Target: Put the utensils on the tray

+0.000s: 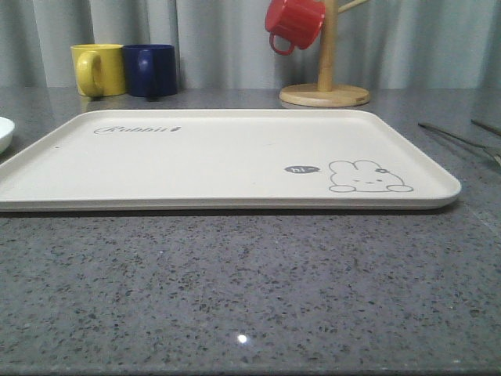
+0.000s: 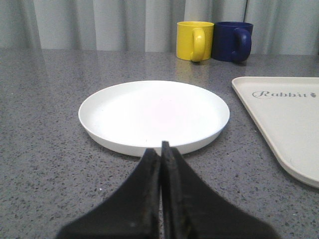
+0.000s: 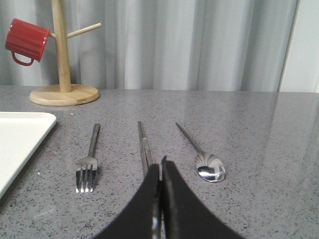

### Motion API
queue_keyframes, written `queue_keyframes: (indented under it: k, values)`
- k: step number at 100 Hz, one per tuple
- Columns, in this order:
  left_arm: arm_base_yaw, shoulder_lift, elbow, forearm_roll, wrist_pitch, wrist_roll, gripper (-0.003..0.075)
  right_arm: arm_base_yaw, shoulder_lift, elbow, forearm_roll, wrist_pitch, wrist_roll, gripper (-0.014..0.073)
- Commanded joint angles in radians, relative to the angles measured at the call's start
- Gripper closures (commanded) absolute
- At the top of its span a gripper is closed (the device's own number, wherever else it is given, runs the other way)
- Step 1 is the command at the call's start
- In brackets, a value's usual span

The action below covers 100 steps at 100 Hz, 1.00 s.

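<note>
Large cream rectangular tray (image 1: 211,160) sits mid grey speckled tabletop (image 1: 250,290), nothing on it. Shiny silver fork (image 3: 88,159), chopsticks (image 3: 145,149) and spoon (image 3: 203,157) lie right of it on the tabletop. Left hand (image 2: 161,149) closed, empty, near round white plate (image 2: 149,112); right hand (image 3: 161,167) closed over the chopsticks.

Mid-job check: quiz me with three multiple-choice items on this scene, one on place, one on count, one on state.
1. The utensils lie:
A. on the tray
B. on the counter beside the tray
C. on the plate

2. Mugs in the front view:
A. one
B. two
C. three

3. The right gripper is:
A. shut, empty
B. open
C. holding the spoon

Answers:
1 B, the fork, chopsticks and spoon rest on grey stone off the tray.
2 C, yellow mug, blue mug, red mug.
3 A, the right gripper fingertips meet.
</note>
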<state>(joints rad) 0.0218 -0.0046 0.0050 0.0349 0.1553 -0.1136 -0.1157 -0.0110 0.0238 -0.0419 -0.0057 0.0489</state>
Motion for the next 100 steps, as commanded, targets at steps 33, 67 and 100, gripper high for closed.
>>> queue_keyframes:
  k: [33,67,100]
  values:
    - [0.001,-0.034,0.028,-0.002,-0.091,0.003,0.0739,-0.007,-0.013,0.003,-0.010,-0.083,-0.007,0.0655]
    - [0.001,-0.034,0.026,0.002,-0.145,0.003,0.0739,-0.007,-0.013,0.003,-0.010,-0.083,-0.007,0.0655]
    - [0.001,0.050,-0.160,0.002,-0.046,0.003,0.0740,-0.007,-0.013,0.003,-0.010,-0.083,-0.007,0.0655]
